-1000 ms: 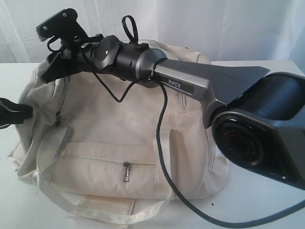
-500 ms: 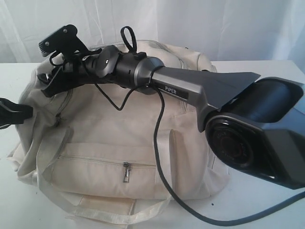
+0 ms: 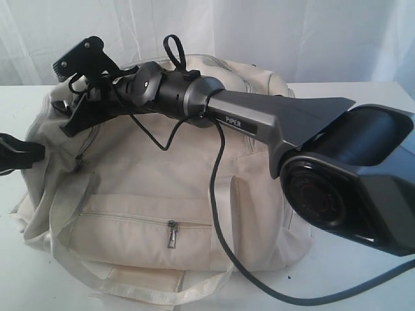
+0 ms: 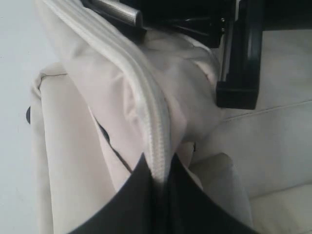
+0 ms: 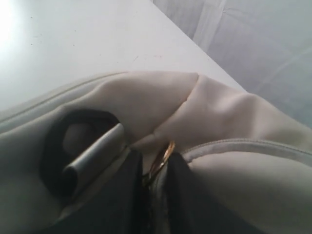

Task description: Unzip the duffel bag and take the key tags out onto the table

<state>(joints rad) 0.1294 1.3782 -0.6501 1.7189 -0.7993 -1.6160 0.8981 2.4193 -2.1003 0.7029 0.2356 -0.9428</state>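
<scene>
The duffel bag (image 3: 162, 188) sits on the white surface (image 3: 19, 278) with its front pocket turned toward the exterior camera. The pocket zip pull (image 3: 172, 234) hangs partway along that pocket's zip line. A pale webbing strap (image 3: 65, 201) loops down the bag's front to the surface.

The left end effector (image 3: 16, 152) meets the bag at its end, on the left of the exterior view. In its wrist view we see the two dark fingers (image 4: 131, 200) pressed together on a fold of cream fabric, and a ribbed zip band (image 4: 146, 107) runs along that fold.

The right arm (image 3: 259, 120) reaches across the top of the bag from the right. The right end effector (image 3: 68, 120) is at the bag's upper left corner, near the left one but apart from it. Its wrist view shows the fingertips close together, closing on a brass zip pull (image 5: 161, 156). Just beside them a dark ring (image 5: 51, 146) lies on the fabric with a grey metal bar (image 5: 95, 153) across it.

A black cable (image 3: 217, 214) hangs from the right arm over the bag's front and trails onto the surface.
</scene>
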